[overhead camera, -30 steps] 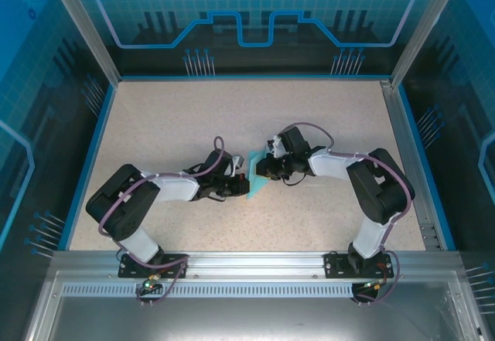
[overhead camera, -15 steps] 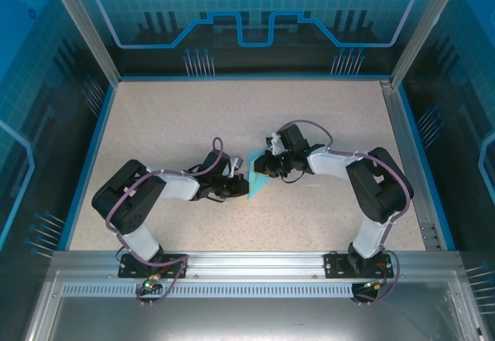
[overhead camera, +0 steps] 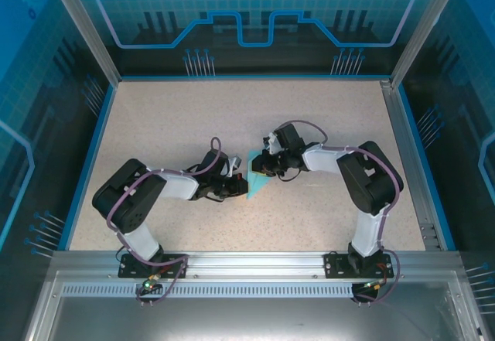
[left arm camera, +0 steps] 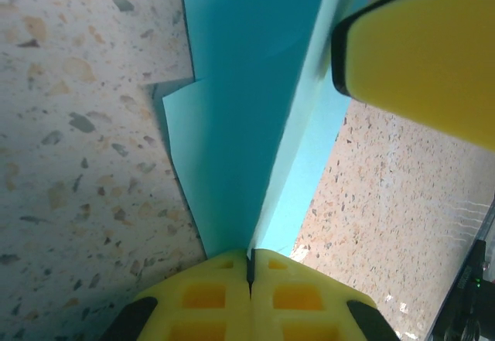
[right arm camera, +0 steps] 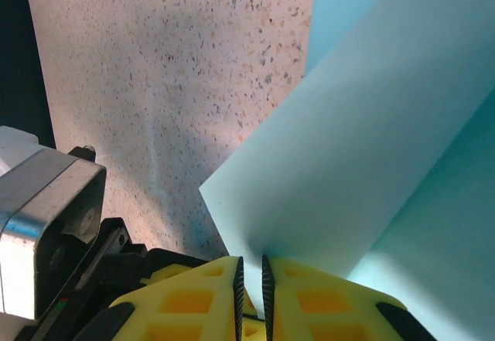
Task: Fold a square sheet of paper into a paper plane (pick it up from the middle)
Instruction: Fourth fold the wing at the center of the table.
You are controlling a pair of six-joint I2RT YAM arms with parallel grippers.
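Same livery is showing on both sides: the left arm [overhead camera: 174,187] and the right arm [overhead camera: 321,158] are wearing smooth white shells between bulky matte-black joint housings, each rising from a small black base plate [overhead camera: 143,265]. A thin purple cable [overhead camera: 219,148] is looping off the left one, and a matching purple cable [overhead camera: 305,123] is arching over the right. Up close, the left gripper [left arm camera: 250,262] and the right gripper [right arm camera: 251,273] are sporting bright yellow fingers [right arm camera: 309,304], moulded with square waffle pockets and trimmed in black.
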